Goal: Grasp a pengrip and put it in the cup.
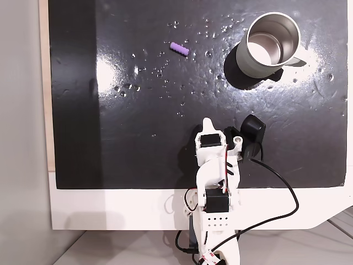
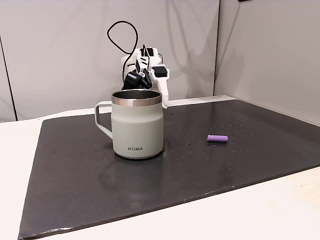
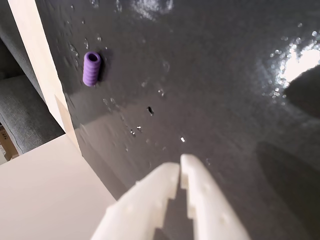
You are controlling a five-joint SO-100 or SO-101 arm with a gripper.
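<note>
Steel cup [image 2: 137, 125]: it stands upright on the dark mat, and the word on its front looks like "KIIRA". Its handle sticks out to the left in the side fixed view.
Cup from above [image 1: 271, 45]: it sits near the top right corner of the mat, with nothing I can see inside.
Pengrip [image 2: 217, 138]: a tiny purple ribbed tube lying on its side on the mat, right of the cup and well apart from it.
Pengrip from above [image 1: 179, 49]: it lies left of the cup.
Gripper [image 3: 180, 172]: white, with nothing in it. Its two tips are almost touching, with just a thin gap. The pengrip [image 3: 91, 68] lies far off, up and to the left.
Mat [image 1: 138, 121]: black, shiny, with small bumps and bright light spots.
Table [image 2: 260, 210]: pale and smooth under the mat.
Walls [image 2: 60, 50]: plain grey.
</note>
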